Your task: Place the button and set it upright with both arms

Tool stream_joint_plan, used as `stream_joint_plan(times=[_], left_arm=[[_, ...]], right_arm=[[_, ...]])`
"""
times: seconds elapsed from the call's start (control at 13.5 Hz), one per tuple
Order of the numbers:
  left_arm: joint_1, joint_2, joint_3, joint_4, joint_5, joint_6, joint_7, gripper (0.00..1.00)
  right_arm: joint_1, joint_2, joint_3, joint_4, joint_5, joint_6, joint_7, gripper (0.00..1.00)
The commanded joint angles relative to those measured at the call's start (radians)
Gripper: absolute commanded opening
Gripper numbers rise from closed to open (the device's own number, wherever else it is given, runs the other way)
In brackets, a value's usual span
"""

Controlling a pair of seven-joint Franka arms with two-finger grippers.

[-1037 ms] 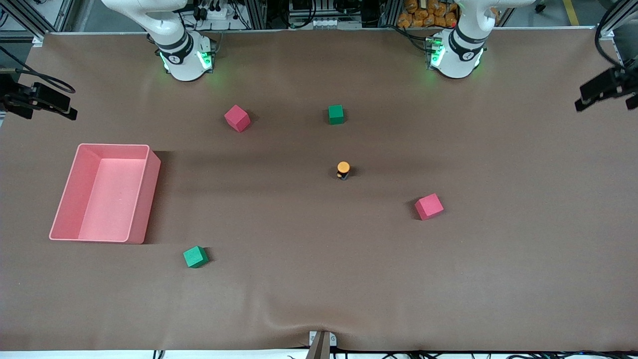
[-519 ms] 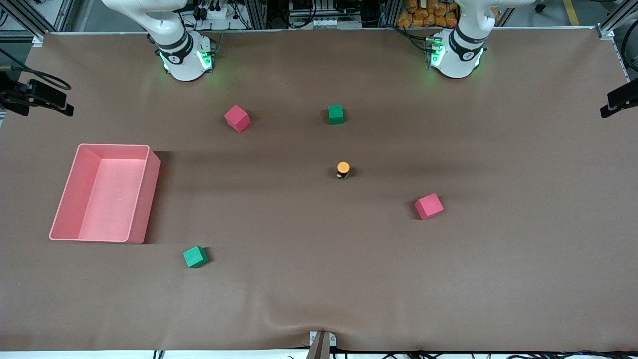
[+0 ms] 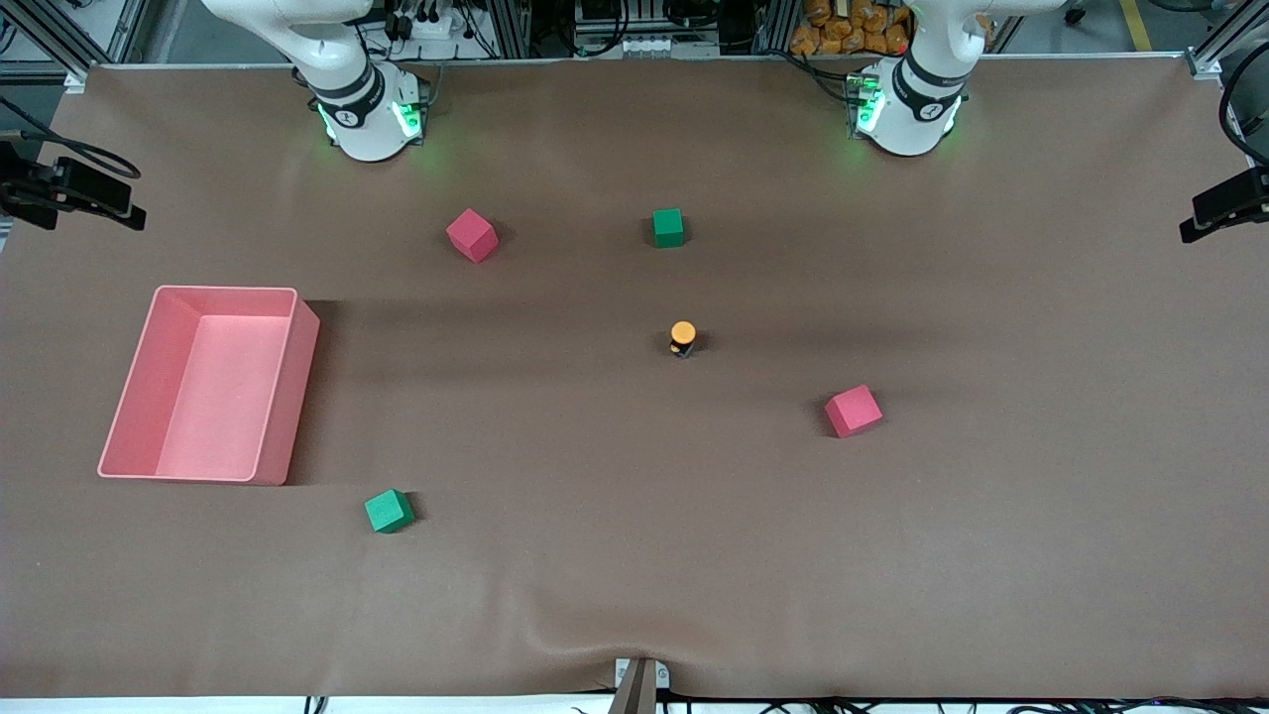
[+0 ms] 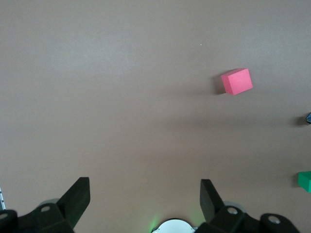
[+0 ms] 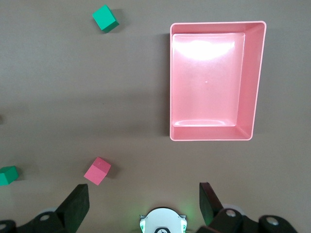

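Standing cap-up near the middle of the table [image 3: 634, 595], the button [image 3: 682, 337] shows its round orange top over the short black body, touched by nothing. It sits nearer the front camera than the far green cube [image 3: 668, 227] and farther from it than the near red cube [image 3: 853, 411], which lies toward the left arm's end. A second red cube [image 3: 471, 235], a second green cube [image 3: 388, 511] and the pink bin [image 3: 288, 397] lie toward the right arm's end.

Both arms wait high above their own ends of the table. The left gripper [image 4: 145, 200] hangs over bare table at its end, jaws wide apart and empty; the right gripper [image 5: 144, 204] hangs likewise over its end, jaws apart, with the bin and two cubes below it.

Judged from this, the task looks either finished or not begun: the button already seems upright and free. If a move is due, it calls for one arm to descend over the orange cap, jaws straddling the small body squarely, since so small a thing would tip easily at a glancing touch.
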Motion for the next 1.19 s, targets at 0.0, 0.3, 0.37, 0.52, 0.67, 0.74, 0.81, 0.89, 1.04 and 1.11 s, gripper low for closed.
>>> stream_joint_plan(times=[0.0, 0.3, 0.37, 0.52, 0.67, 0.74, 0.81, 0.89, 1.04, 1.11], left_arm=[[-0.004, -0.017, -0.01, -0.034, -0.017, 0.041, -0.022, 1.0], [-0.004, -0.022, -0.013, -0.036, -0.015, 0.037, -0.045, 1.0], [-0.005, -0.022, -0.014, -0.035, -0.014, 0.037, -0.047, 1.0], [-0.002, -0.024, -0.036, -0.034, 0.0, 0.043, -0.048, 1.0], [-0.002, -0.031, -0.04, -0.034, 0.0, 0.043, -0.118, 1.0], [-0.002, -0.033, -0.042, -0.036, 0.0, 0.041, -0.129, 1.0], [-0.002, -0.033, -0.042, -0.036, 0.0, 0.041, -0.122, 1.0], [-0.004, -0.033, -0.042, -0.035, 0.0, 0.04, -0.123, 1.0], [-0.004, -0.03, -0.042, -0.033, 0.0, 0.04, -0.125, 1.0], [-0.004, -0.027, -0.042, -0.031, 0.002, 0.041, -0.122, 1.0]], right_arm=[[-0.009, -0.001, 0.006, 0.019, -0.004, -0.017, -0.014, 1.0], [-0.009, -0.001, 0.006, 0.019, -0.004, -0.017, -0.014, 1.0], [-0.009, -0.001, 0.006, 0.019, -0.004, -0.017, -0.014, 1.0], [-0.009, -0.001, 0.009, 0.019, 0.0, -0.016, -0.014, 1.0], [-0.004, 0.001, 0.01, 0.019, -0.001, -0.016, -0.014, 1.0], [-0.007, -0.001, 0.01, 0.019, -0.001, -0.016, -0.014, 1.0], [-0.009, -0.001, 0.007, 0.019, 0.002, -0.016, -0.014, 1.0], [-0.009, -0.001, 0.007, 0.019, 0.0, -0.016, -0.014, 1.0], [-0.009, -0.001, 0.007, 0.019, -0.004, -0.016, -0.014, 1.0], [-0.009, 0.001, 0.006, 0.019, -0.003, -0.016, -0.014, 1.0]])
